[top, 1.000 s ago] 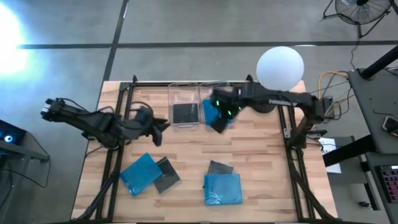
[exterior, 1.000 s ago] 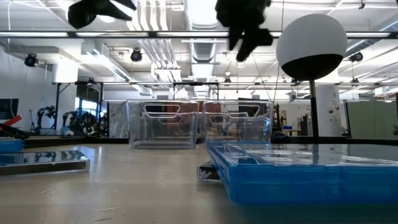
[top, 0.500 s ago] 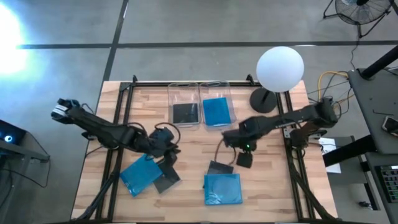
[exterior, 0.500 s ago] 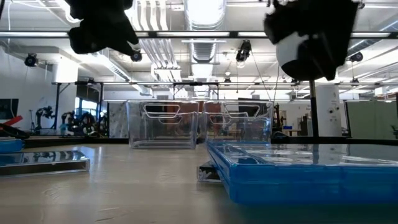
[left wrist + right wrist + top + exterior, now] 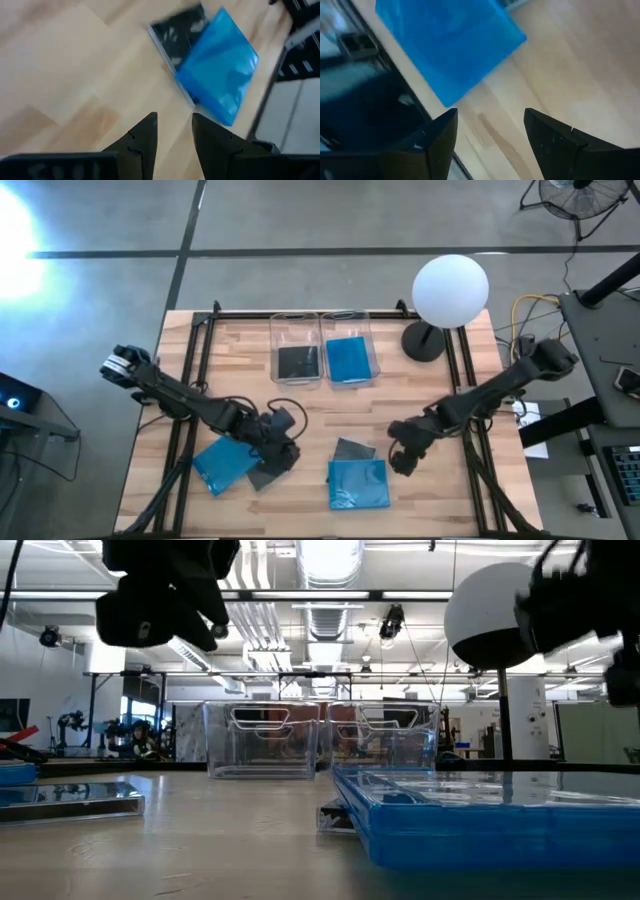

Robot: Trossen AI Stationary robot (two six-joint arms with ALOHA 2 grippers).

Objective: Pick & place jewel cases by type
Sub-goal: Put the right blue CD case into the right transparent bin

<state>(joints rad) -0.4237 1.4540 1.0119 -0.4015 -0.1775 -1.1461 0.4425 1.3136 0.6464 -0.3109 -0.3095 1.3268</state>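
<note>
Two clear bins stand at the table's far side: the left bin [image 5: 297,348] has a dark case [image 5: 298,362] lying in it, the right bin [image 5: 348,348] a blue case [image 5: 348,360]. Near the front left, a blue case [image 5: 222,461] [image 5: 220,75] lies partly over a dark case [image 5: 266,471] [image 5: 180,31]. Front centre, another blue case [image 5: 358,484] [image 5: 447,42] lies partly over a dark case [image 5: 352,448]. My left gripper [image 5: 277,444] [image 5: 175,120] hovers open above the front left dark case. My right gripper [image 5: 404,454] [image 5: 490,117] hovers open just right of the front centre pair.
A white globe lamp [image 5: 450,288] stands at the far right corner, on a dark base [image 5: 424,340]. A black frame [image 5: 195,350] runs along the table's left, right and far sides. Bare wood shows between the bins and the front cases.
My right gripper has left the right bin, where the blue case now lies flat, and swept toward the near edge and right, down beside the front centre cases. My left gripper has travelled from the table's middle left toward the near edge, coming over the front left pair.
</note>
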